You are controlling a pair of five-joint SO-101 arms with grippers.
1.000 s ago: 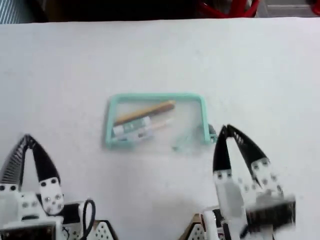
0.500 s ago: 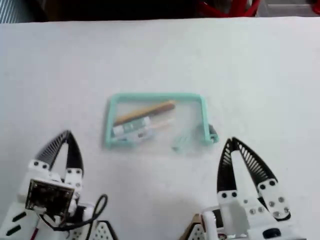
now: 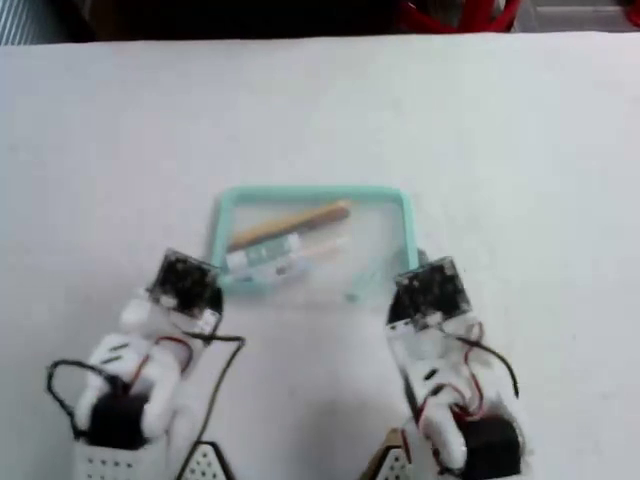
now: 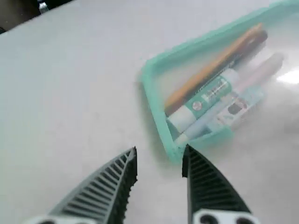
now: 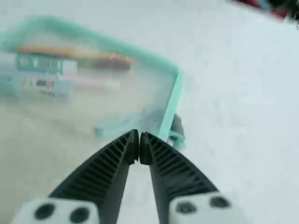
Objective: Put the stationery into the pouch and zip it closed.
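Lying flat on the table (image 3: 500, 130), the pouch (image 3: 310, 190) holds the stationery (image 3: 285, 235), with left gripper (image 4: 160, 151) fingers spread beside one corner and right gripper (image 5: 139, 135) fingers pressed together near the zipper pull (image 5: 176, 127).

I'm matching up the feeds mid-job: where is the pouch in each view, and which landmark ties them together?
High view: the pouch lies in the middle of the table, just beyond both arms.
Left wrist view: a corner of the pouch sits just ahead of the open left gripper.
Right wrist view: one short end of the pouch lies just ahead of the shut right gripper.
Shared landmark: the orange pencil inside.
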